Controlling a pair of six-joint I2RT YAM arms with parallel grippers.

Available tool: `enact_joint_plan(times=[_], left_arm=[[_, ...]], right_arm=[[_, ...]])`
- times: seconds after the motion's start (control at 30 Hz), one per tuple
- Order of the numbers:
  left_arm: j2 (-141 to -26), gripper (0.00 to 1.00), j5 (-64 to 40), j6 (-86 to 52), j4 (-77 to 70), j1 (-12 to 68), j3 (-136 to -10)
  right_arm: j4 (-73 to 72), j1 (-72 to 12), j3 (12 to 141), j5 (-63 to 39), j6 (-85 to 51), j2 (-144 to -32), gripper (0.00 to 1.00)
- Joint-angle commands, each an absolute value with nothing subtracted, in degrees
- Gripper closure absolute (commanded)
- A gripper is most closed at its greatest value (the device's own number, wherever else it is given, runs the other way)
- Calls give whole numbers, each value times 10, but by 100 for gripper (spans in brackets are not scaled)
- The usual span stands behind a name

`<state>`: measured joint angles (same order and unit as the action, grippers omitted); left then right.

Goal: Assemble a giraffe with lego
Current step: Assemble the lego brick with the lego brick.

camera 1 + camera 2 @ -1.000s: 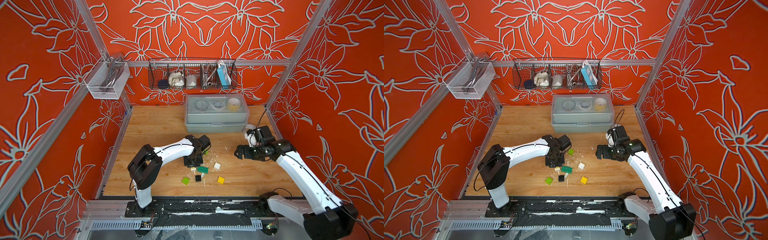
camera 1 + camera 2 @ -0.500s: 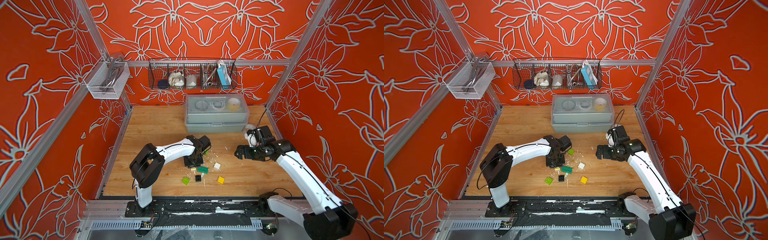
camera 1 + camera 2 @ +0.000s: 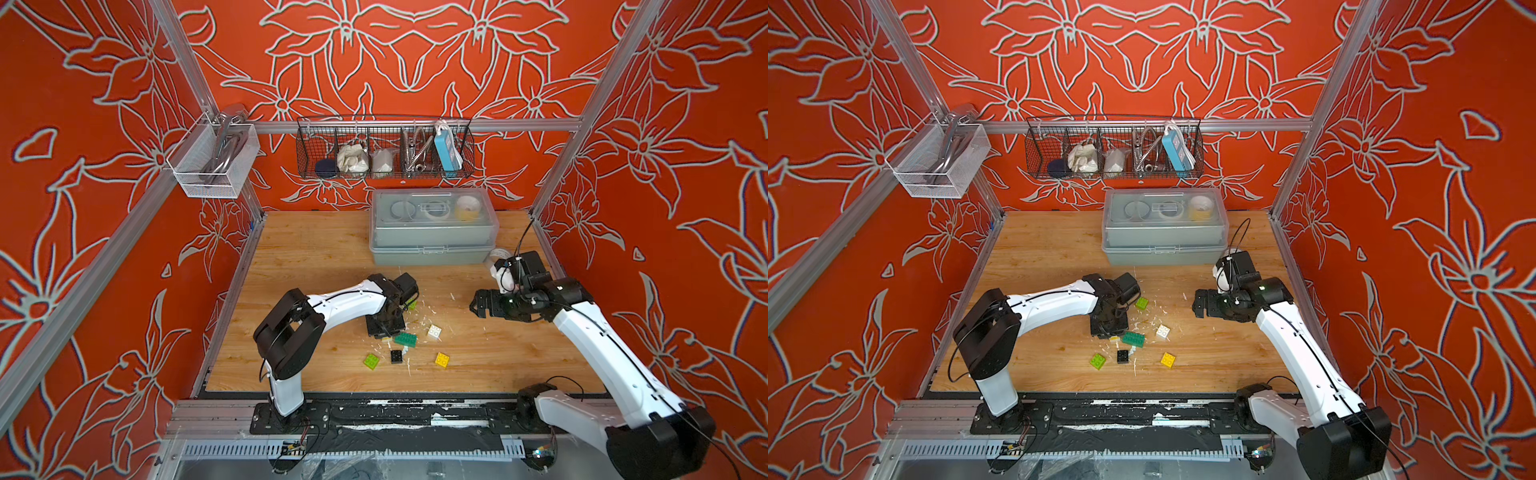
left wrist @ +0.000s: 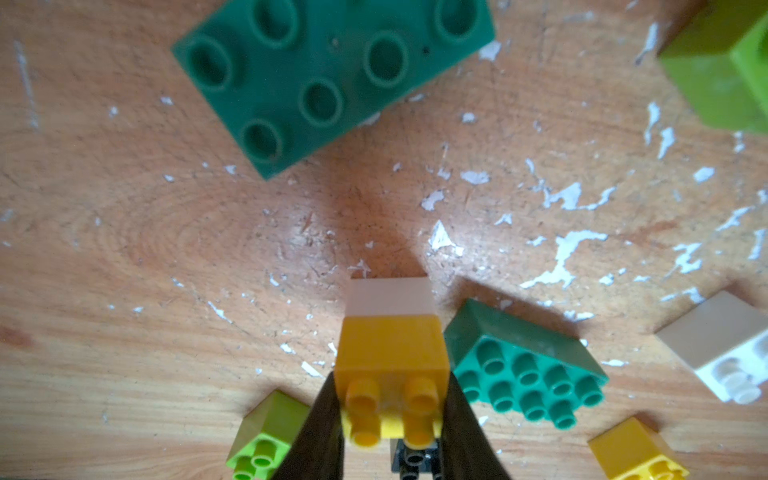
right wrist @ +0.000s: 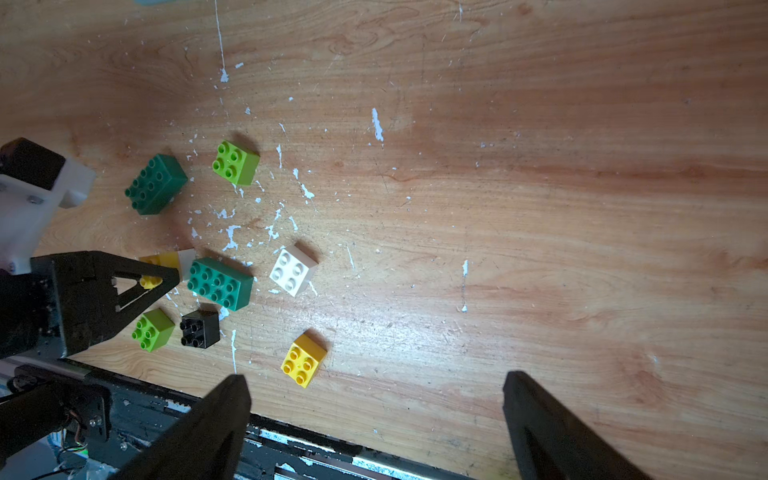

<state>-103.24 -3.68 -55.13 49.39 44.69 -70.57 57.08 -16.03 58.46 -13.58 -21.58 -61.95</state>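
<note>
My left gripper (image 4: 392, 415) is shut on a yellow brick (image 4: 390, 357) that sits on a white brick (image 4: 388, 297), low over the wooden table (image 3: 316, 257). This stack is the only joined piece of the giraffe in view. Loose lego lies around it: a dark green brick (image 3: 406, 339), a white one (image 3: 434, 331), a yellow one (image 3: 442, 359), a black one (image 3: 396, 356) and two lime ones (image 3: 371, 361) (image 3: 412, 304). A second dark green brick (image 5: 156, 184) lies behind the left gripper (image 3: 384, 330). My right gripper (image 3: 478, 305) hovers open and holds nothing, to the right of the bricks.
A grey lidded box (image 3: 432, 232) stands at the back of the table. A wire basket (image 3: 384, 147) and a white mesh basket (image 3: 212, 162) hang on the walls. A black rail (image 3: 395, 409) runs along the front edge. White flecks dot the wood.
The left arm's elbow has barely moved while its gripper stays at the bricks. The right arm has not moved.
</note>
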Motion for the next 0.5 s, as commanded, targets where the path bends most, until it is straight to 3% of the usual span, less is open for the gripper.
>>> enact_joint_plan(times=[0.0, 0.3, 0.33, 0.47], left_arm=[[-1063, 99, -49, -545, 510, 448, -689], [-1085, 96, -46, -539, 510, 445, -704], [-1080, 92, -40, -539, 512, 444, -706], [-1060, 61, -23, -529, 529, 437, -731]], right_arm=[[580, -155, 598, -134, -215, -621, 0], [594, -153, 600, -128, -203, -618, 0], [598, -154, 602, -126, -201, -617, 0], [601, -154, 605, -127, -200, -617, 0]])
